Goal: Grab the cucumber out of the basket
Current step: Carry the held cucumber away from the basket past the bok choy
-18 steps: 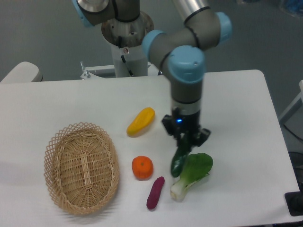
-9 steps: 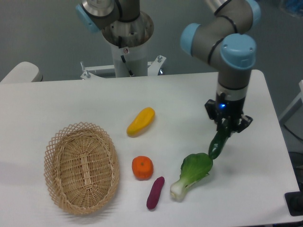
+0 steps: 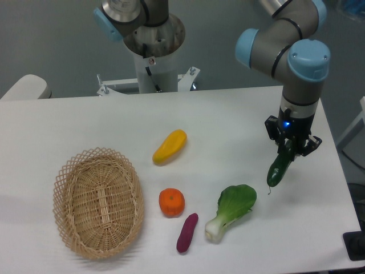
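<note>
cucumber (image 3: 279,169) clamped at its top end by the gripper (image 3: 291,149), hung tilted over the table (image 3: 85,123), basket (image 3: 97,202) sat well apart on the left

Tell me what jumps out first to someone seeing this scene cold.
The gripper at the table's right side, shut on a dark green cucumber that hangs tilted from it, draws the eye first. Next comes the large wicker basket at the front left, with nothing in it. Between them lie a yellow vegetable, an orange, a purple sweet potato and a bok choy.
</note>
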Robot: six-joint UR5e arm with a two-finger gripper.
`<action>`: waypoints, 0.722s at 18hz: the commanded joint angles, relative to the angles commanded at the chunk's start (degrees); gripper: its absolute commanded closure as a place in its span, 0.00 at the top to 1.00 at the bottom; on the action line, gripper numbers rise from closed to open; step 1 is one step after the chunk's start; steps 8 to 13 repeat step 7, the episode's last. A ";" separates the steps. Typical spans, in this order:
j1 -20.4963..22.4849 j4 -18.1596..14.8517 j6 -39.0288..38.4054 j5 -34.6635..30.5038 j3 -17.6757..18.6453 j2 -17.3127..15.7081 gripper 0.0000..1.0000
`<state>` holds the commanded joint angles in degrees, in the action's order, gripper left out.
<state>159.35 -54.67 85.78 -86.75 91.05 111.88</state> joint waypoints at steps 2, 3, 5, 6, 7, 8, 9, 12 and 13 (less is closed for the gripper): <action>-0.09 0.00 0.09 0.09 -0.17 0.00 0.21; -0.09 -0.09 0.09 0.09 -0.35 0.00 0.21; 0.00 -0.09 0.09 0.09 -0.44 0.00 0.21; -0.09 -0.09 0.09 0.09 -0.44 0.00 0.21; 0.00 -0.09 0.09 0.09 -0.44 0.00 0.21; 0.00 -0.09 0.09 0.09 -0.44 0.00 0.21; 0.00 -0.09 0.09 0.09 -0.44 0.00 0.21; 0.00 -0.09 0.09 0.09 -0.44 0.00 0.21; 0.00 -0.09 0.09 0.09 -0.44 0.00 0.21</action>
